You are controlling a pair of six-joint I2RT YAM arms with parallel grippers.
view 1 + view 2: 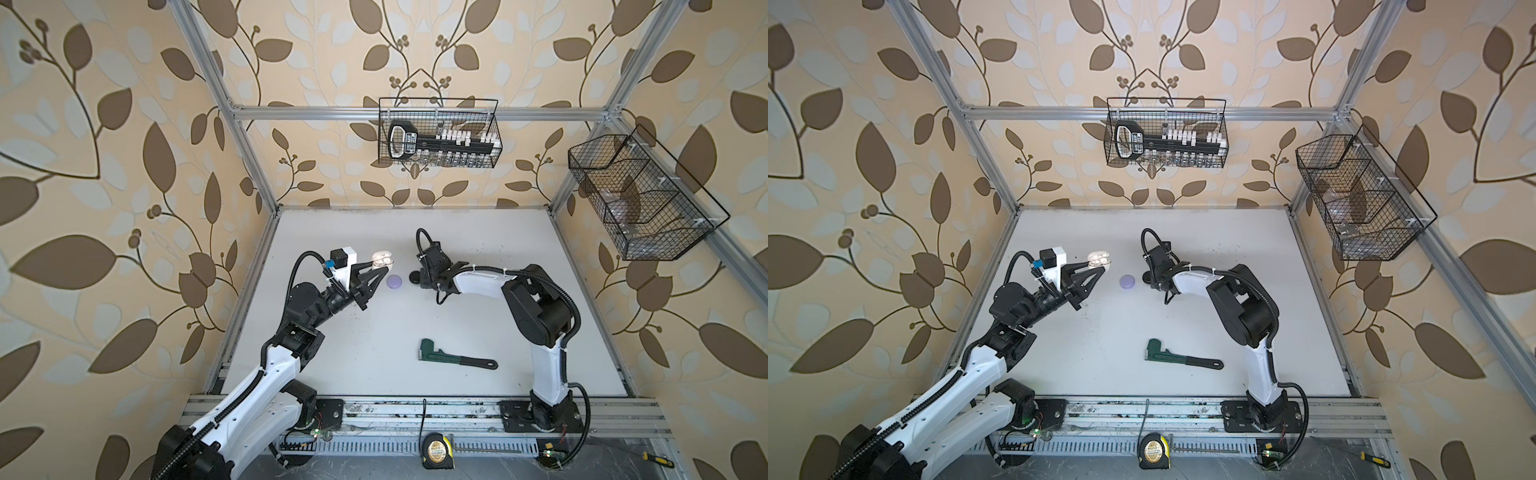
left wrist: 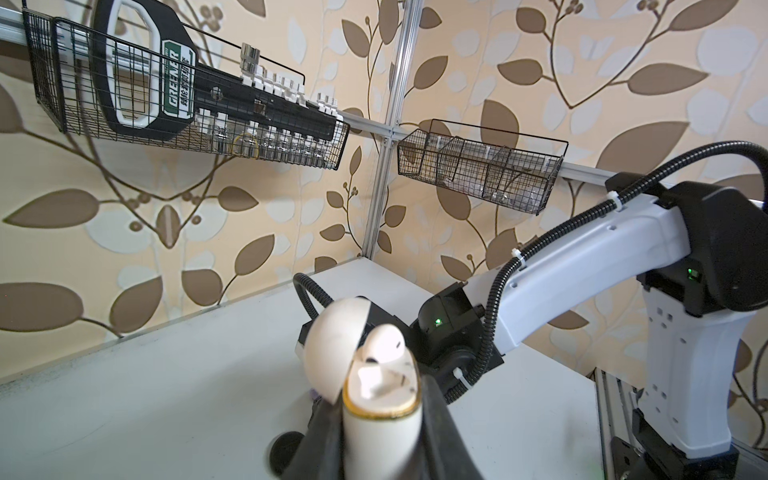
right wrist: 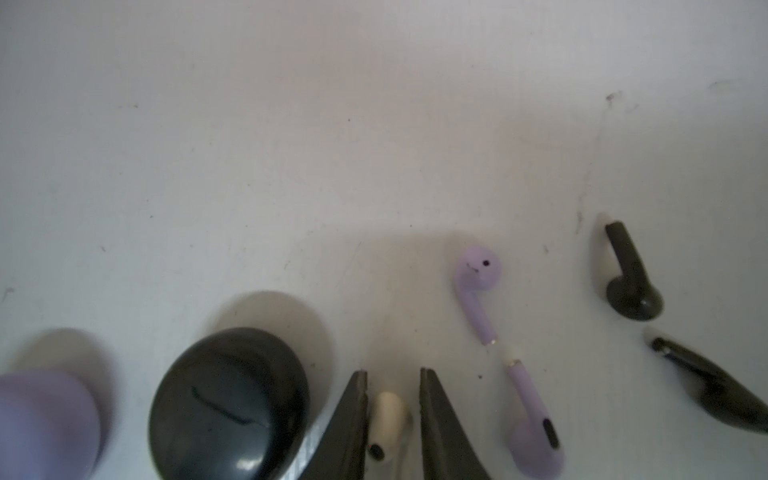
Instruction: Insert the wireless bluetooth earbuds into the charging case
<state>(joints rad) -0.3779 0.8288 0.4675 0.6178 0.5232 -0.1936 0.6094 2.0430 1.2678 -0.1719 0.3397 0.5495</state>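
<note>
A: Where is the loose small white stemmed earbud to be found?

B: It is seen lying flat on the pale grey desk, bracketed by the two black jaws of the right end effector; its long axis is laid along the jaws, stem tip toward the fingertips, rounded head toward the wrist; the stem is thus crossed squarely by the closing direction.

A: Is it gripped?

B: No grip is shown; the jaws are set narrowly apart, one close against the stem, a sliver of desk visible beside the other; a small squeeze is judged to be all that is needed.

A: What is placed around it?

B: A glossy black puck-shaped case is set just beside one jaw, a lavender case beyond that; on the other side two pale lavender earbuds are laid stem to stem, two black earbuds farther out.

A: And the destination?

B: The white oval charging case, lid hinged open, is clamped upright in the closed left end effector and held above the desk, well apart from the loose earbud, past the lavender case in both top views; one white earbud is already seated in it; the right arm is plainly the nearer for the pick, and the carry is judged to run across toward the left arm.
</note>
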